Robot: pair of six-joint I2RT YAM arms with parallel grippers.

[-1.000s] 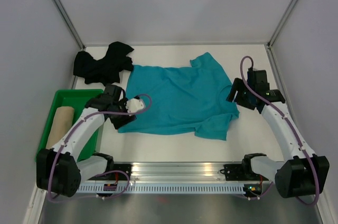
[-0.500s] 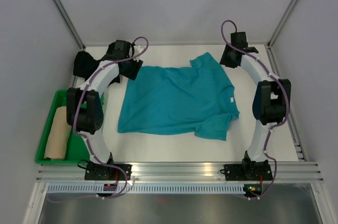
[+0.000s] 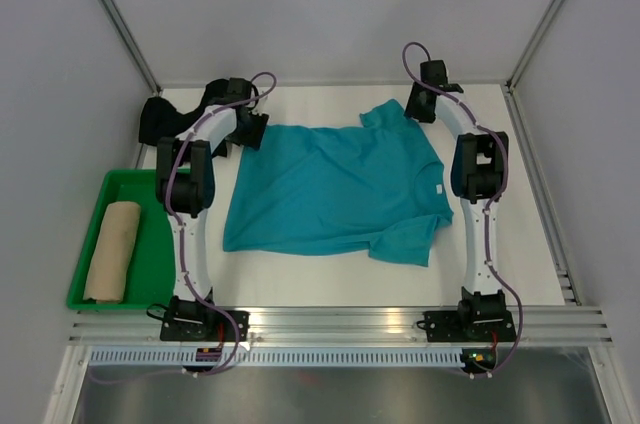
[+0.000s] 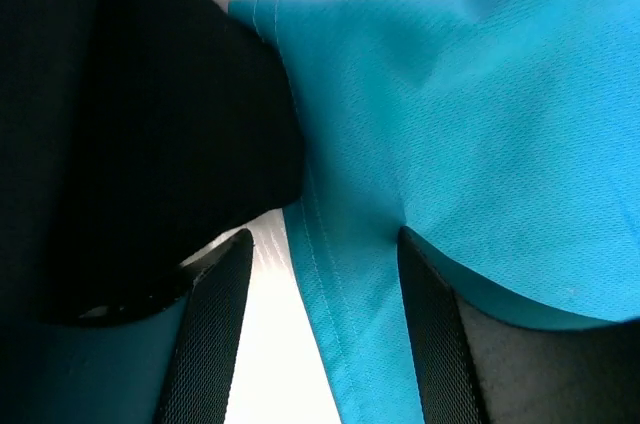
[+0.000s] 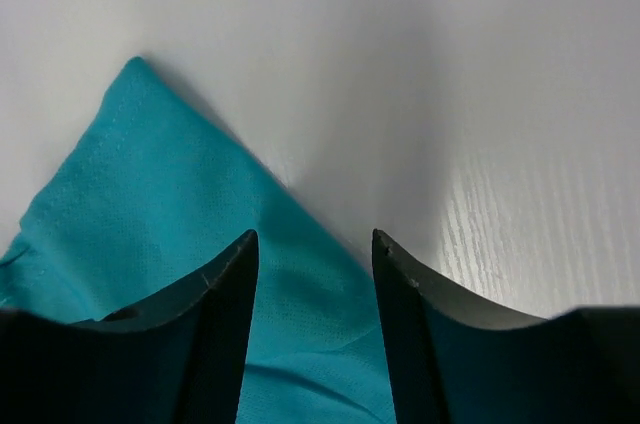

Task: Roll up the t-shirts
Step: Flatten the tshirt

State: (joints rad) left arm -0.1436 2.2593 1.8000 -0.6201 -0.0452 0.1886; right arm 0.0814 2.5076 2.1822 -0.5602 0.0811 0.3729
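Observation:
A teal t-shirt lies spread flat mid-table. A crumpled black t-shirt sits at the back left, touching the teal one's far left corner. A tan t-shirt rolled into a cylinder lies in the green tray. My left gripper is down at the teal shirt's far left corner. In the left wrist view the left gripper is open, the teal hem running between its fingers and black cloth beside it. My right gripper is at the far sleeve. It is open astride the sleeve.
The green tray stands at the left near edge. Grey walls and metal posts close in the back and sides. A rail carrying the arm bases runs along the front. White tabletop shows beyond the sleeve.
Both arms have stretched out from the near sides of the teal shirt to its far edge. The left is now at the far left corner, the right at the far sleeve.

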